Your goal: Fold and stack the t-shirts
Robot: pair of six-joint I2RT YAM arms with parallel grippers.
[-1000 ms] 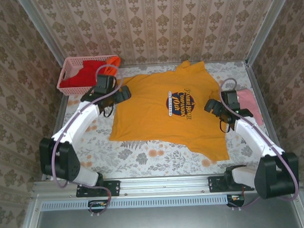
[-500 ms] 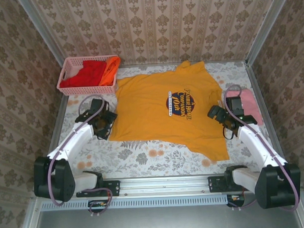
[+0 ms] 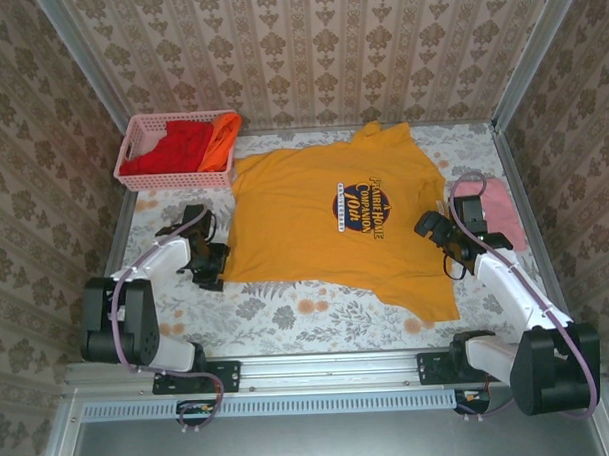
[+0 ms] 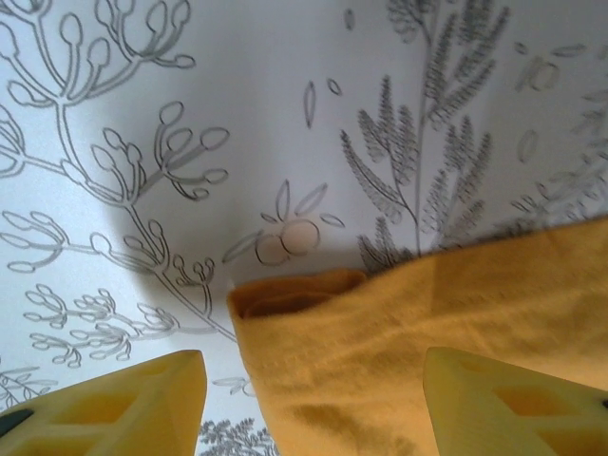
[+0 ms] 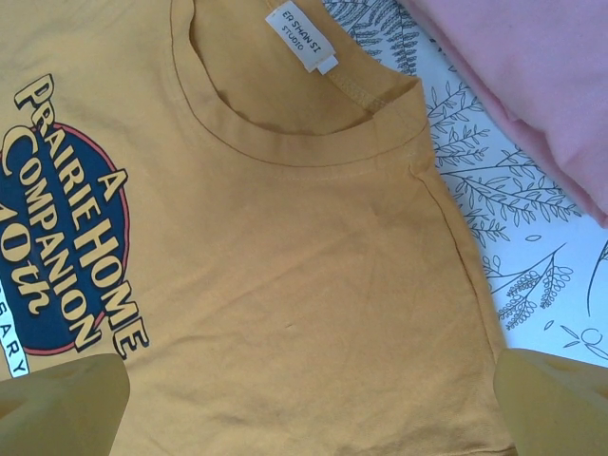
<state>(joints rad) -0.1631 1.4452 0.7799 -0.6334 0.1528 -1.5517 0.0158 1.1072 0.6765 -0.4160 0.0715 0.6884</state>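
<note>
Patterned wallpaper walls (image 3: 308, 48) box in our floral-print bench (image 3: 287, 311). The golden-yellow t-shirt (image 3: 315, 238) lies flat mid-bench. Off its far-left sleeve, a pink basket (image 3: 131, 134) holds the red shirt (image 3: 177, 147) and orange shirt (image 3: 221, 131). The pale pink shirt (image 3: 499, 203) sits right of it. Our left fingers (image 4: 123, 399) gape astride its near-left hem corner, and our right fingers (image 5: 57, 408) are spread wide near its collar.

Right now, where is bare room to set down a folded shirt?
Widest: the tablecloth strip between the yellow t-shirt and the arm bases. Smaller: the far-right corner by the back wall. Crowded: the right edge, with the right gripper and pink t-shirt; the far-left corner, with the pink basket.
</note>
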